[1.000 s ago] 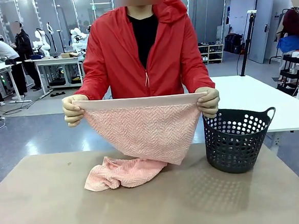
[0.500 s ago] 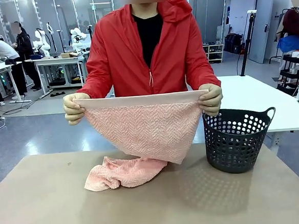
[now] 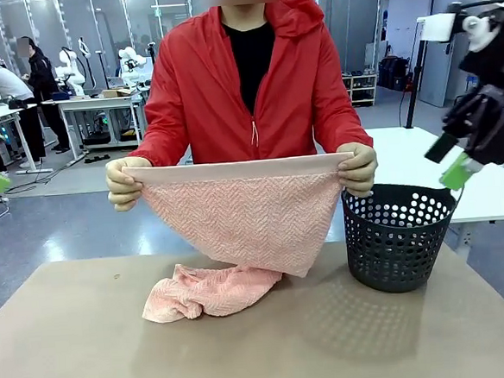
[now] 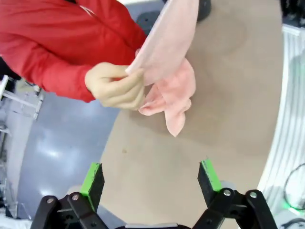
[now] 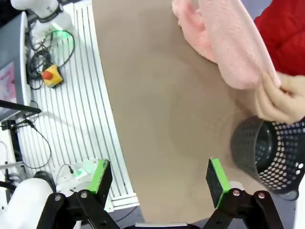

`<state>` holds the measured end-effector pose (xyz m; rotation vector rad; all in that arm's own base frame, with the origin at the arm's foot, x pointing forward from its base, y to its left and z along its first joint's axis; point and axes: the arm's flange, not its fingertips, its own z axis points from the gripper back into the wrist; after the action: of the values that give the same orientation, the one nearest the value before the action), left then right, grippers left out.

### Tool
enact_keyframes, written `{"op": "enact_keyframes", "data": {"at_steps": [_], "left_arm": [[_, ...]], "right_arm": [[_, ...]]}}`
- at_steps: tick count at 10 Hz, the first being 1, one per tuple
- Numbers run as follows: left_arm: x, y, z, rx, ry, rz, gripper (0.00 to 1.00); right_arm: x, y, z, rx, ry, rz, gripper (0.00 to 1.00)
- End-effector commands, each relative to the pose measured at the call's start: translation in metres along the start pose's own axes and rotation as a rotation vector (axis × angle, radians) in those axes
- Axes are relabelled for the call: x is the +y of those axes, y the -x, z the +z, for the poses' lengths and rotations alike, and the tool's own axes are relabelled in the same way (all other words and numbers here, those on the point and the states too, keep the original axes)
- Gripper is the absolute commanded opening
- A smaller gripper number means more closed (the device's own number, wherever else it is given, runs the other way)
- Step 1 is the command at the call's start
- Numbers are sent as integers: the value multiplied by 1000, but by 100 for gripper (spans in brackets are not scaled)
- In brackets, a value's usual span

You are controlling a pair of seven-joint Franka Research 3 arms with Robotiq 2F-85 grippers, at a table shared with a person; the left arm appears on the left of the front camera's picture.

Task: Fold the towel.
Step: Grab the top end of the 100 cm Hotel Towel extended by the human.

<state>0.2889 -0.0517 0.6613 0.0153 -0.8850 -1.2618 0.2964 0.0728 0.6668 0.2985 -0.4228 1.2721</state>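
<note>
Across the table point(image 3: 81, 339) from the robot, a person pinches the towel point(image 3: 241, 220) by its plain band, one hand point(image 3: 123, 182) at each top corner point(image 3: 357, 168). The towel's lower end lies bunched on the tabletop, left of the basket point(image 3: 398, 239). The left gripper point(image 4: 151, 179) hangs with its fingers spread wide and empty, the towel well beyond them. The right gripper point(image 5: 159, 176), equally spread and empty, is raised near the basket, well apart from the towel.
</note>
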Motion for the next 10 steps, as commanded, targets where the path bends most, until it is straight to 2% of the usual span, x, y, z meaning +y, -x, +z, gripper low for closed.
{"op": "enact_keyframes", "data": {"at_steps": [1,3,4,8,9,10], "left_arm": [[-3,1,-19,48,-5,-31,100],[4,0,-20,15,54,12,100],[-10,-3,-22,35,22,-49,100],[-8,-2,-22,31,49,-49,100],[-15,-34,-17,65,43,-151,100],[-14,-61,-19,104,73,-212,100]], "right_arm": [[-3,-7,-14,37,44,-10,100],[-6,-10,-16,-6,107,-32,100],[1,-15,-11,18,40,29,100],[-1,-16,-13,2,48,42,100],[0,-36,-6,29,94,119,100],[-2,-58,-7,105,136,159,100]]}}
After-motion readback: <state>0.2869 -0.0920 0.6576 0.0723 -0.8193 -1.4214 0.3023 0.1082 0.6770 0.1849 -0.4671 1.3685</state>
